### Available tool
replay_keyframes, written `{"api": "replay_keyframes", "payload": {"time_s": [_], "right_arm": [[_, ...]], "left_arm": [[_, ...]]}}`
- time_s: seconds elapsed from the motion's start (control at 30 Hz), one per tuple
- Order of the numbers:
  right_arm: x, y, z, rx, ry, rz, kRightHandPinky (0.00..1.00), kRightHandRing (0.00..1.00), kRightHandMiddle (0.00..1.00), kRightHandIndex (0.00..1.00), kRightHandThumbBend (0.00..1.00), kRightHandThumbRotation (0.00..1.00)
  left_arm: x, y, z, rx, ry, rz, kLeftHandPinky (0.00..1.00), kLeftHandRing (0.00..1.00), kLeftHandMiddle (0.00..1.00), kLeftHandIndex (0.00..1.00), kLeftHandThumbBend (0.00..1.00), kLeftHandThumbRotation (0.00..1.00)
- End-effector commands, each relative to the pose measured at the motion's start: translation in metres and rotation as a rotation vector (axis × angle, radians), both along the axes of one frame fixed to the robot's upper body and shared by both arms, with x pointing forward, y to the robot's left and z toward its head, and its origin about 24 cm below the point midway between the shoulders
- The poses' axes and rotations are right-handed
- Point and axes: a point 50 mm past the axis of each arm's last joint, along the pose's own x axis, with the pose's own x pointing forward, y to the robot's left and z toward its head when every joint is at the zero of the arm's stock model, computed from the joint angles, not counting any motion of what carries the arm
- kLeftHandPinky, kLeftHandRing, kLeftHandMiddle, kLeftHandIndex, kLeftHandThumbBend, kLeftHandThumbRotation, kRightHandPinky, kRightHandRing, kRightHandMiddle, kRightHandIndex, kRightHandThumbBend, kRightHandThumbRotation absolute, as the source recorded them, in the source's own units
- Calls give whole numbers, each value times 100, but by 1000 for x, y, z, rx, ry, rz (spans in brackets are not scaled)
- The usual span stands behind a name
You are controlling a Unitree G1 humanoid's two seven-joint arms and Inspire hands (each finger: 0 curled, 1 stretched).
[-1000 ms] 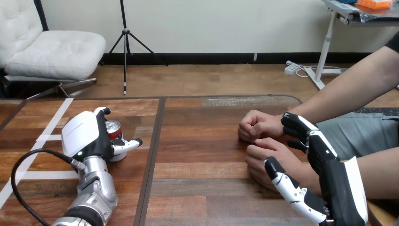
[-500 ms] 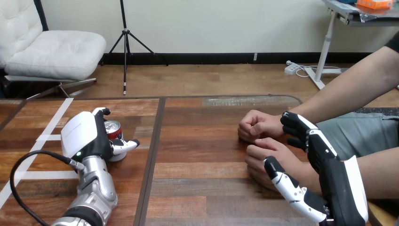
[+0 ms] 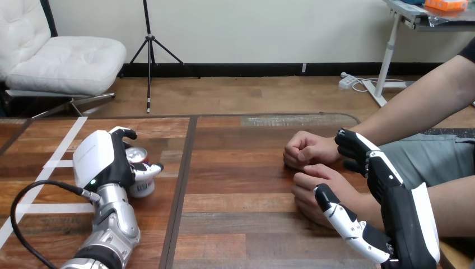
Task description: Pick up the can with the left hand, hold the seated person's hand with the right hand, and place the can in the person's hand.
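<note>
Clamps the left hand (image 3: pixel 101 158) round the near-upright can (image 3: pixel 143 184); must carry it far right to the person's hand (image 3: pixel 322 184) beside the right hand (image 3: pixel 399 206), whose grip cannot be told.

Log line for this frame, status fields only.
left hand: shut on can | right hand: over person's wrist, grip unclear | handover: not yet

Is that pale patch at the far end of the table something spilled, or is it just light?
In the head view it looks like neither light nor a spill: a pale, streaky plank in the table near its far edge. Also in the head view, the can shines pale on its metal top, gripped by the left hand.
</note>
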Motion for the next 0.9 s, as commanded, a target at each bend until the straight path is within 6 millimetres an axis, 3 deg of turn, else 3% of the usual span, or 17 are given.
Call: {"api": "replay_keyframes", "payload": {"time_s": [0.0, 0.87], "right_arm": [[5, 2, 16, 8, -86, 14, 81, 85, 85, 84, 60, 41], [2, 1, 16, 9, -77, 12, 82, 85, 85, 85, 59, 40]], "left_arm": [[13, -6, 17, -32, -79, -20, 48, 47, 49, 66, 71, 0], [6, -5, 11, -24, -83, -25, 49, 47, 50, 64, 69, 0]]}}
